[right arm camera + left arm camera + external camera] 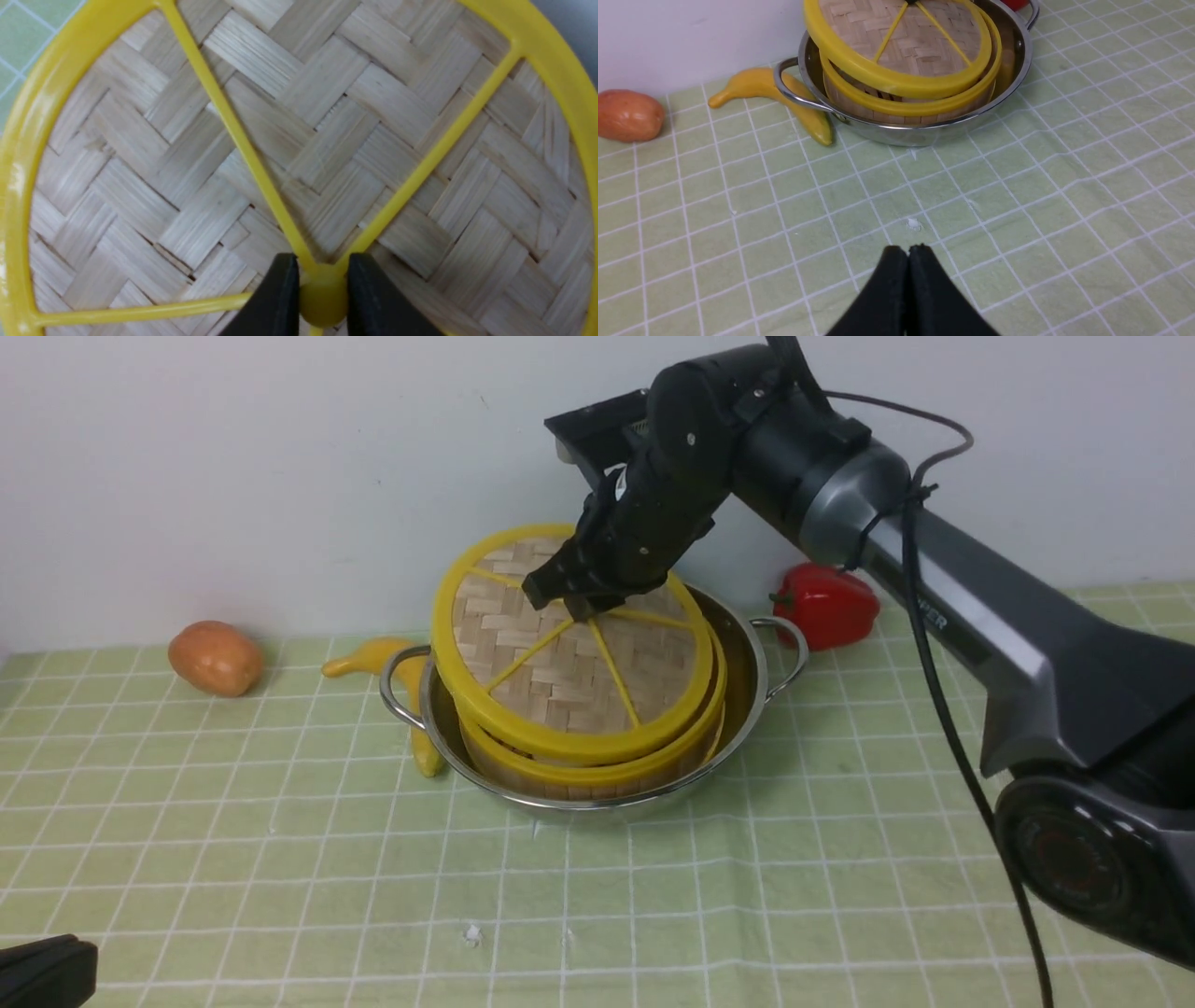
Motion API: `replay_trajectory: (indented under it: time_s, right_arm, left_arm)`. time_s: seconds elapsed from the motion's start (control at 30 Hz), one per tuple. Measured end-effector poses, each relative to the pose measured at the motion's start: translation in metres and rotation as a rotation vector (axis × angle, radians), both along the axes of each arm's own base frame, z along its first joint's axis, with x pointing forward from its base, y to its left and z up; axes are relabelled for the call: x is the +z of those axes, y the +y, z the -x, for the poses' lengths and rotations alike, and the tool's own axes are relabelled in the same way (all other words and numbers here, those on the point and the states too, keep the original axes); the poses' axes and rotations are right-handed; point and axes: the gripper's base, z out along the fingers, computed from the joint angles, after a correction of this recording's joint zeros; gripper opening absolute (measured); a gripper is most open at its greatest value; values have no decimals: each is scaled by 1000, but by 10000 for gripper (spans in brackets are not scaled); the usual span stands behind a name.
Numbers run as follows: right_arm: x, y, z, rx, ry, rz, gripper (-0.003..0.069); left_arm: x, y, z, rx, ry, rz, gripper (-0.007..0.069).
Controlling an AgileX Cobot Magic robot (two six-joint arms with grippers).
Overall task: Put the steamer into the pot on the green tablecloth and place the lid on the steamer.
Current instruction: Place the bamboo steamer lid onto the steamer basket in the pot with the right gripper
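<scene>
While the round bamboo-slat steamer (560, 786) sits in the shiny steel pot (747, 658) on the green checked tablecloth (280, 859), right fingers (275, 303) clamp the knob (323, 303) of the flat woven lid (560, 677), tilted, unseated; left fingers (889, 289) together.

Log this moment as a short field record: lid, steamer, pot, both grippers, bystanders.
lid: tilted over the steamer, not seated flat
steamer: inside the pot
pot: on the green tablecloth
right gripper: shut on lid's centre knob
left gripper: shut, empty, away from pot
bystanders: banana beside pot, red pepper behind it, orange fruit at left
</scene>
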Motion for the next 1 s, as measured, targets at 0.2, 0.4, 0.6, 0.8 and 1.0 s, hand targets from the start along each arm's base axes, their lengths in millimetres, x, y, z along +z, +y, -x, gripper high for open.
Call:
replay_trajectory:
  time_s: [0.2,0.4,0.6,0.8,1.0]
  right_arm:
    - [21,-18,-5,-54,-19,-40,145]
    - [24,-24,-7,-79,-15,-51,145]
    - [12,-23,-7,-78,23,-39,145]
    - [-2,-23,-6,-62,60,-3,145]
    - [-1,-19,-3,-29,77,-38,145]
  left_arm:
    - [0,0,0,0,0,0,-22]
    - [0,0,0,0,0,0,-22]
    - [0,0,0,0,1,0,-22]
    - [0,0,0,-1,4,-1,-22]
    - [0,0,0,-1,4,-1,-22]
